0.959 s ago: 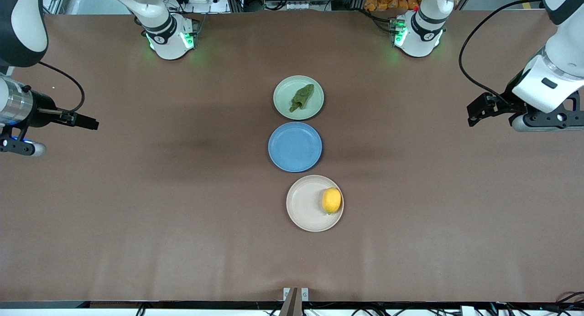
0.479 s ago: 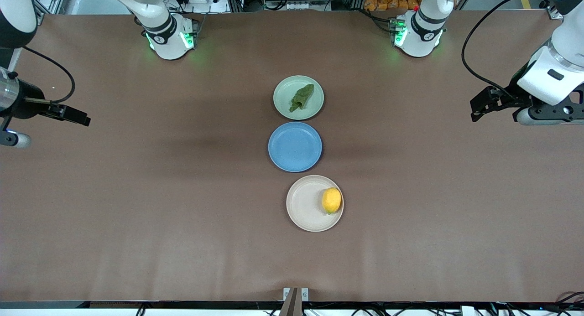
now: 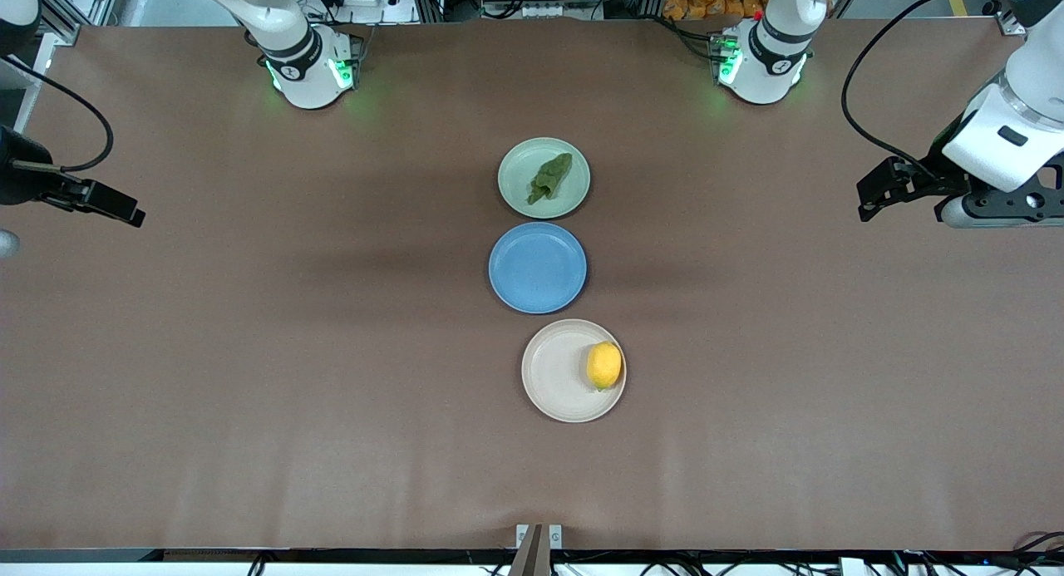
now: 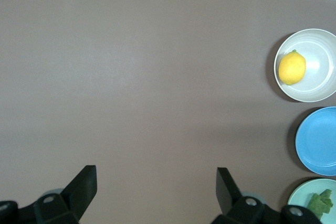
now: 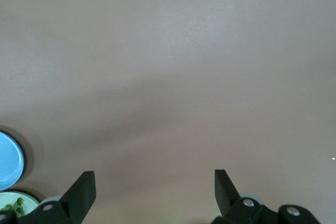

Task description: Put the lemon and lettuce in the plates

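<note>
The lemon (image 3: 604, 365) lies in the beige-white plate (image 3: 553, 376), the plate nearest the front camera. The lettuce (image 3: 550, 177) lies in the mint green plate (image 3: 515, 177), the plate farthest from it. My left gripper (image 3: 993, 214) is open and empty, high over bare table at the left arm's end. Its wrist view shows the lemon (image 4: 292, 68), the beige-white plate (image 4: 320, 80) and the lettuce (image 4: 320, 202) far off. My right gripper (image 5: 155, 182) is open and empty over bare table at the right arm's end. It is almost out of the front view.
A blue plate (image 3: 538, 268) lies empty between the two other plates. The three plates form a row down the middle of the brown table (image 3: 249, 352). The arm bases (image 3: 309, 65) stand along the table's edge farthest from the front camera.
My right gripper has drawn back toward the right arm's end, nearly leaving the front view. My left gripper moved a little away from the plates, then held still. Lemon and lettuce have not moved.
</note>
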Motion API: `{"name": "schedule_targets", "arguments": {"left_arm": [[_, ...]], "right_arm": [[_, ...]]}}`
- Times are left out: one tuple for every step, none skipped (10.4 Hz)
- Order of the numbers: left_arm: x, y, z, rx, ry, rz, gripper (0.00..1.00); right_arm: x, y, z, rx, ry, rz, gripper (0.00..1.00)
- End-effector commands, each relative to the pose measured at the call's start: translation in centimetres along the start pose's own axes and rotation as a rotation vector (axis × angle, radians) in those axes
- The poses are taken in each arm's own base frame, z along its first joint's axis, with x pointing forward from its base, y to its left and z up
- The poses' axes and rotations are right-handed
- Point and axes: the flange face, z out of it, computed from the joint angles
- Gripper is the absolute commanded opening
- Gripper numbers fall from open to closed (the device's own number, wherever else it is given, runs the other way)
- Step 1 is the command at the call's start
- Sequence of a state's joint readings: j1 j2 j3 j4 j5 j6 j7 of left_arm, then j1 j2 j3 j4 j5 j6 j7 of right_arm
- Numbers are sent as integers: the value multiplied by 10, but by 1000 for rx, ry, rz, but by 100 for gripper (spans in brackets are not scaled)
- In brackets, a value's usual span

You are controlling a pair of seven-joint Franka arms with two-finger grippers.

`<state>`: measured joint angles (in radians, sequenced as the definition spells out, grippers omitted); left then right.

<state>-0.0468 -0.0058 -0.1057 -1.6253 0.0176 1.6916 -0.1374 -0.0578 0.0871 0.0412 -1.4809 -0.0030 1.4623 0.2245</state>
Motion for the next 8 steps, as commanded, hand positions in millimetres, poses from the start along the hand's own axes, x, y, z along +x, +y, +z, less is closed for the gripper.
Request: {"name": "schedule_targets", "arguments": {"left_arm": [[-3,-5,-3,-18,-11,26,100],[-3,-5,-3,-16,-11,26,100],[-2,-5,-2,-16,-13,26,100],[-2,-5,0,-15,-14,26,100],[-2,-5,1,-13,-17,26,100],[-2,-5,1,-13,-17,26,100],[-2,-5,1,-13,-17,26,100],[-2,-6,1,-13,-16,25,100]], "right_arm": [[-2,3,-7,-1,-15,-8,100],[-3,3,-6,-3,-23,-8,100],[-4,3,-6,-5,-30,-9,100],[-4,0,-6,-5,-30,-13,100],[-5,-1,-5,-6,-33,-14,100],[-6,-1,-4,-8,-42,-16,100],[-6,-2,-4,-8,-42,-16,100],[-7,-3,-4,-7,-43,-17,100]]}}
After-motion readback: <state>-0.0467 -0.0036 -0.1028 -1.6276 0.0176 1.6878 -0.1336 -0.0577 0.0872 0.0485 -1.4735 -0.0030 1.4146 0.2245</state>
